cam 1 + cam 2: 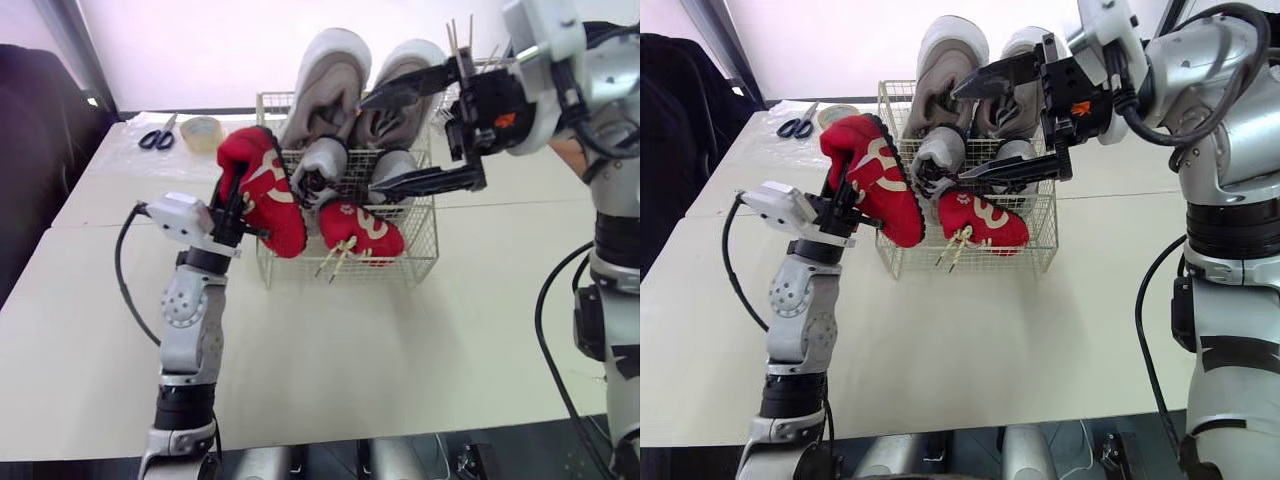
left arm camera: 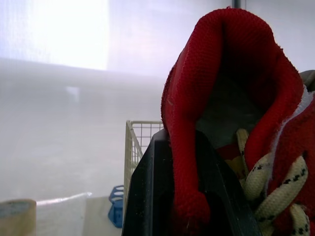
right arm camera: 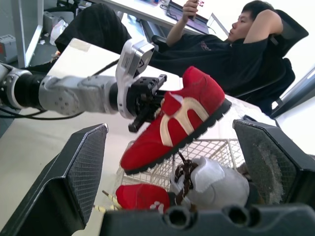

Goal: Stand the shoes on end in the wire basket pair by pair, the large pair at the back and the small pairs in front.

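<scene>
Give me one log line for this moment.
left gripper: shut on red shoe, raised by wire basket | right gripper: open above basket | second red shoe: in basket front

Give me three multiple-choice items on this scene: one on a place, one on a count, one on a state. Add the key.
1. The scissors lie:
A) on the table beside the tape roll
B) on the floor
C) on a chair

2. How many red shoes are in sight?
A) one
B) two
C) four

3. The right end effector is:
A) open
B) shut on the tape roll
C) shut on the scissors

Key:
1 A: they rest by the roll at the table's far left.
2 B: one red shoe is held by the left end effector, and the other lies in the wire basket.
3 A: its fingers stand wide apart above the basket.
</scene>
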Robot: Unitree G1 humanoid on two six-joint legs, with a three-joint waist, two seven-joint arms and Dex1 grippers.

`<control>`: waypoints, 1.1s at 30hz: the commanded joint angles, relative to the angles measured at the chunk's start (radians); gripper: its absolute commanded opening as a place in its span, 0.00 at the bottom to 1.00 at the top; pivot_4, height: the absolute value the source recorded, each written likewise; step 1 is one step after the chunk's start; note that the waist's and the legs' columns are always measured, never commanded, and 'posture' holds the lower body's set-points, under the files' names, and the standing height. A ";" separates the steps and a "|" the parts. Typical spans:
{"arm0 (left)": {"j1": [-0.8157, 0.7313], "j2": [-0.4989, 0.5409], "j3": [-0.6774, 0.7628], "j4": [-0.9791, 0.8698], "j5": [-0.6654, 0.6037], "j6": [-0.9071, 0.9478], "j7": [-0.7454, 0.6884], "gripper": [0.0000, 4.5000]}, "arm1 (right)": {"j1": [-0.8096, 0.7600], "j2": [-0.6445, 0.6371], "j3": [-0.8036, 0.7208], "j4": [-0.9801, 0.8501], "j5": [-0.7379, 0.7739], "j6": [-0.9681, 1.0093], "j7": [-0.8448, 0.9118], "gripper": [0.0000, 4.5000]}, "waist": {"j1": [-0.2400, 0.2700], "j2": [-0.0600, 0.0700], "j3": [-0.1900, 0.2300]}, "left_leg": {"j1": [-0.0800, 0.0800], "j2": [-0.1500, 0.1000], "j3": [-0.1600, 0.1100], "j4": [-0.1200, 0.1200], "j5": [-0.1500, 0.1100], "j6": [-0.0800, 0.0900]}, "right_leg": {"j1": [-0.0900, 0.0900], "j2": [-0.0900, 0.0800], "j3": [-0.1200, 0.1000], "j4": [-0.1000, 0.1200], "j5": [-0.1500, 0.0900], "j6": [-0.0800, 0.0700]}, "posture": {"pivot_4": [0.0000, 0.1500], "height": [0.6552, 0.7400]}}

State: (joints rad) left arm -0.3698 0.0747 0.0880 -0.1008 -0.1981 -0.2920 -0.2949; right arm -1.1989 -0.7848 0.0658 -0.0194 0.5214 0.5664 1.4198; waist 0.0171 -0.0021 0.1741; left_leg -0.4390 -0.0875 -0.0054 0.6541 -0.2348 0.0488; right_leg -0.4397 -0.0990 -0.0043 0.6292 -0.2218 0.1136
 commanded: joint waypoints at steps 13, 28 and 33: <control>0.087 -0.003 -0.126 0.166 0.111 -0.265 -0.034 0.00 | 0.000 -0.009 -0.029 -0.057 0.027 0.025 -0.033 1.00 | -0.002 0.000 0.000 | 0.000 0.000 0.000 0.000 0.000 0.000 | -0.001 0.000 0.000 0.000 0.000 0.000 | 1.00 1.00; 0.006 -0.016 -0.210 0.364 0.118 -0.385 -0.126 0.00 | 0.008 -0.026 -0.038 -0.078 0.035 0.036 -0.051 1.00 | 0.027 0.001 -0.001 | 0.000 0.000 0.000 0.005 -0.002 0.004 | 0.000 -0.001 -0.001 -0.001 0.000 0.000 | 1.00 1.00; 0.008 -0.007 -0.232 0.381 0.104 -0.376 -0.190 0.00 | 0.011 -0.029 -0.037 -0.084 0.034 0.035 -0.060 1.00 | 0.028 0.000 -0.001 | 0.000 0.000 0.000 0.008 -0.004 0.005 | 0.001 -0.001 -0.001 -0.001 0.000 0.000 | 1.00 1.00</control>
State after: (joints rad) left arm -0.3700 0.0641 -0.0676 0.2397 -0.1124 -0.6891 -0.4307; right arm -1.1792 -0.7983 0.0655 -0.0781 0.5460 0.6038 1.3695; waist 0.0446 -0.0017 0.1730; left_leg -0.4394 -0.0880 -0.0057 0.6623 -0.2385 0.0543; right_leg -0.4384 -0.1000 -0.0054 0.6280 -0.2217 0.1134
